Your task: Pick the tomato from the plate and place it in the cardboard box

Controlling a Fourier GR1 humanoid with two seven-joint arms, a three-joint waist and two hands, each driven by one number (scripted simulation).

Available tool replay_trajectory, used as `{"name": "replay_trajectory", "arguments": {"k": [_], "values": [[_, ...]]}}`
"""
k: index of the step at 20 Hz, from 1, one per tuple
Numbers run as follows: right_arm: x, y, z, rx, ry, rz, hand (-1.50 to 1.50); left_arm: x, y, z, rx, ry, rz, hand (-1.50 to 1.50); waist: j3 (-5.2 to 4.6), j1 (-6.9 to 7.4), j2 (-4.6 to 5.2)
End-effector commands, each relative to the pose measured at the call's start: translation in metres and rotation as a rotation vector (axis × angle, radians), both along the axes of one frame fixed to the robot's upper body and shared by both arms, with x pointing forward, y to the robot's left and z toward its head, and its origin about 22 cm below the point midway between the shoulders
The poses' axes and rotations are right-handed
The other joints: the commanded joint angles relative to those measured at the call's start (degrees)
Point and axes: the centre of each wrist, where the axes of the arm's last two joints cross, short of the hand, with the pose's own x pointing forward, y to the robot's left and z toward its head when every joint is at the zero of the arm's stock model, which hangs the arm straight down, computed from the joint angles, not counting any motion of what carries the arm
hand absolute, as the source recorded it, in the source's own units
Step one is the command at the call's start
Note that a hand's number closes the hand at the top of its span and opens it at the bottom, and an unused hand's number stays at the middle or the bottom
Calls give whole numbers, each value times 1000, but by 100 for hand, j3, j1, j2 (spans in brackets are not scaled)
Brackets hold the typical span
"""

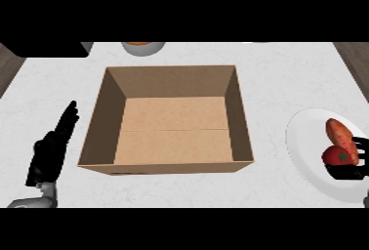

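One tomato (pixel 339 155) lies on the single white plate (pixel 306 146) at the counter's right, touching one orange sweet potato (pixel 339 133). The right hand (pixel 350 168) curls its fingers around the tomato from below. One open cardboard box (pixel 171 122) sits mid-counter, nothing inside. The left hand (pixel 52 146) rests left of the box, fingers straight. One bowl (pixel 143 47) peeks in behind the box.

Left robot hand (pixel 52 146) rests at the lower left, fingers straight, grey forearm below it. Right robot hand (pixel 349 168) sits at the right edge, fingers curled.
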Motion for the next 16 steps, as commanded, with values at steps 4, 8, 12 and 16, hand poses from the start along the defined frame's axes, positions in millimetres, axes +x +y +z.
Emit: {"name": "replay_trajectory", "arguments": {"k": [4,8,12,16], "values": [[-2,7,-21,-181,-28,17,150,-8,4,-17,7,6,-11,0,56,20,32],[4,5,14,-226,-95,4,150,-9,7,-4,29,-14,3,0,54,7,23],[58,66,50,-303,-207,726,150,8,-15,7,16,-38,-101,0,69,804,155],[70,99,72,-342,-277,1181,150,17,-29,14,8,-42,-172,0,88,1078,236]]}}
